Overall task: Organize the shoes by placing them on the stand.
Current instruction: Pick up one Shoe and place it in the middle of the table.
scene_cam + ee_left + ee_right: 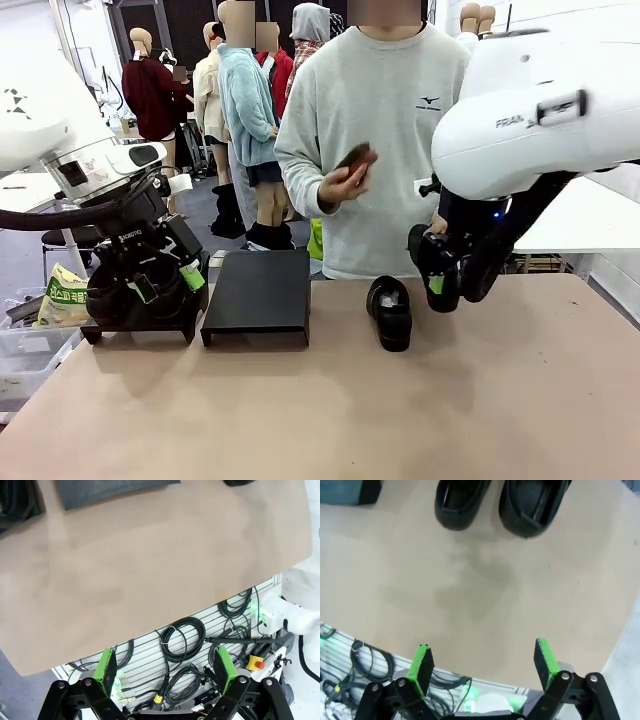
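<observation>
**A:** Where are your fingers right now?

**B:** My left gripper [165, 675] has its 2 green pads [106, 664] spread wide with nothing between them. Past them I see bare table [150, 570] and coiled cables [182, 637] under its near edge. My right gripper [482, 665] is spread just as wide, also empty, hanging above the table.

**A:** And the shoes?

**B:** 2 shoes [462, 502] are side by side, 1 on the table and 1 held above it by the person, beyond my right fingertips, apart from them, openings up. From the front, 1 shoe [389, 312] shows just left of my right gripper, toe toward me. It is near the right side of the stand [258, 292] but not on it.

**A:** Anything on that stand?

**B:** Its flat black top is bare. A second low black stand [140, 328] sits to its left, with my left gripper in front of it. The dark shapes there are shoes.

**A:** And the person?

**B:** Standing at the far side, 1 hand [340, 185] holding something small and dark at chest height.
</observation>
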Controlling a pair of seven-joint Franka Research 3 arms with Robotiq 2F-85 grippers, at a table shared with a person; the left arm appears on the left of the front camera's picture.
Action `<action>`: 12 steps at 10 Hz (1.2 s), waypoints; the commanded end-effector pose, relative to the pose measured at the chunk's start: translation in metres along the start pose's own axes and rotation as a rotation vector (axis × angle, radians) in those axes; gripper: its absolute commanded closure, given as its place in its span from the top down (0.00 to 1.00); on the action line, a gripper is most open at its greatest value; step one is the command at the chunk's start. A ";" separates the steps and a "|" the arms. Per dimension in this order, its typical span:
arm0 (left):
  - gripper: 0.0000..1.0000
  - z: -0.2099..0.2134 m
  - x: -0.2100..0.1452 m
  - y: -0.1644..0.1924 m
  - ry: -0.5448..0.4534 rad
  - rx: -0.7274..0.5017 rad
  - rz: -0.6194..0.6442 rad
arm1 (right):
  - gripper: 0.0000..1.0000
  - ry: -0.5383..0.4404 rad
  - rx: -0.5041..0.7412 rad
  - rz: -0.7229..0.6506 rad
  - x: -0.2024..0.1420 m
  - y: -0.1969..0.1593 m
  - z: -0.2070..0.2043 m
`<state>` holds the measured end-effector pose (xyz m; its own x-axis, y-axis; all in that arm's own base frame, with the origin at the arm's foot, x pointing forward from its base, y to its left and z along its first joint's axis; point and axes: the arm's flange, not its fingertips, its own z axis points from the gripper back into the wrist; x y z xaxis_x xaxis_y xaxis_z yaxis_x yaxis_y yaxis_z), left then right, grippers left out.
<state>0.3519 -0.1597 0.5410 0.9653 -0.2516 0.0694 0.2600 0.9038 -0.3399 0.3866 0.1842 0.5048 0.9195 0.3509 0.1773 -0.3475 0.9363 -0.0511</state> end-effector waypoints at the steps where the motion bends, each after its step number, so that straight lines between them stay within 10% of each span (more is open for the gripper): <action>1: 1.00 -0.002 0.000 0.002 -0.017 -0.012 -0.007 | 1.00 0.028 0.002 -0.010 0.016 -0.012 -0.010; 12: 1.00 -0.002 0.000 0.002 -0.017 -0.012 -0.007 | 1.00 0.038 0.015 -0.024 0.014 -0.014 -0.017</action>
<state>0.3522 -0.1592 0.5409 0.9657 -0.2502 0.0690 0.2586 0.9042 -0.3399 0.4062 0.1756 0.4926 0.9352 0.3266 0.1366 -0.3255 0.9450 -0.0315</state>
